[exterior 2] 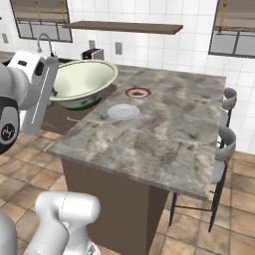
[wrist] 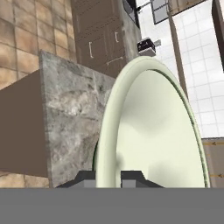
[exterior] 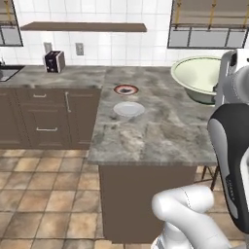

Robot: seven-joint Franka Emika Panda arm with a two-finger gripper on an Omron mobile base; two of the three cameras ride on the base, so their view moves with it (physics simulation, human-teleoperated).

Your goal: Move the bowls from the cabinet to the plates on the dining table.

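A: Where is the bowl (exterior: 198,76) now?

B: In the air, held by the gripper (wrist: 110,177), off the near corner of the table (exterior: 160,131). In the right base view it hangs tilted beside the table's left edge, above the floor, not on the stone.

A: And the fingers?

B: Pinching the bowl's rim. In the hand view one dark tip sits on the outside of the wall and the other on the pale green inside, with the rim between them.

A: How do you think it handles?

B: It looks like glazed ceramic, so stiff, probably smooth and a bit slippery, and breakable if dropped on the tiles. It is deep and wide, and a rim grip puts most of its weight out to one side of the fingers. I would guess it wants to swing or twist in the pinch if the arm moves fast.

A: Is the rim the right place to hold?

B: For two narrow fingers, likely the only place. The body is far too wide to span.

A: Where should it go?

B: Two plates lie on the table: a white plate (exterior: 129,108) nearer, and a red-rimmed plate (exterior: 126,89) just behind it. Both are bare. Either would do; the white one is closer to the bowl's side.

A: Any risk there?

B: The plates are small beside this bowl, so it should come down level and centred, or it may tip off the edge.
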